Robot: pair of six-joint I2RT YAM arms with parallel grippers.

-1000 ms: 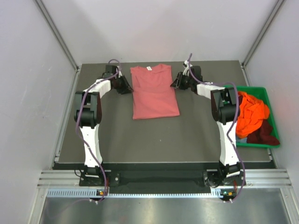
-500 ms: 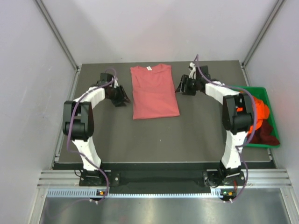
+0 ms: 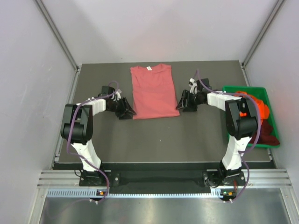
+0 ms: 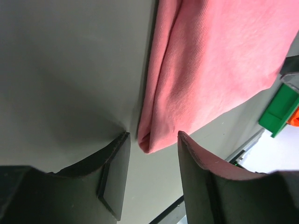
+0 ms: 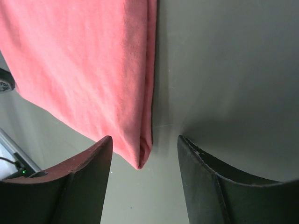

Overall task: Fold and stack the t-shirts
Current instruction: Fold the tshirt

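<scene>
Left gripper point(image 3: 126, 111) and right gripper point(image 3: 183, 103), two in all, are standing with jaws apart and gripping nothing, each straddling a near corner of the single salmon-pink t-shirt point(image 3: 153, 91) without pinching it. I am counting that one shirt lying flat at the far middle of the dark table point(image 3: 201, 135), plus one orange t-shirt point(image 3: 264, 109) and one maroon t-shirt point(image 3: 268, 133) bunched in the one green bin point(image 3: 243, 88) at the right edge. I am seeing the pink shirt lying as a narrow rectangle, sleeves tucked in, side edges doubled, collar and white label point(image 3: 148, 68) pointing away from the arms.
</scene>
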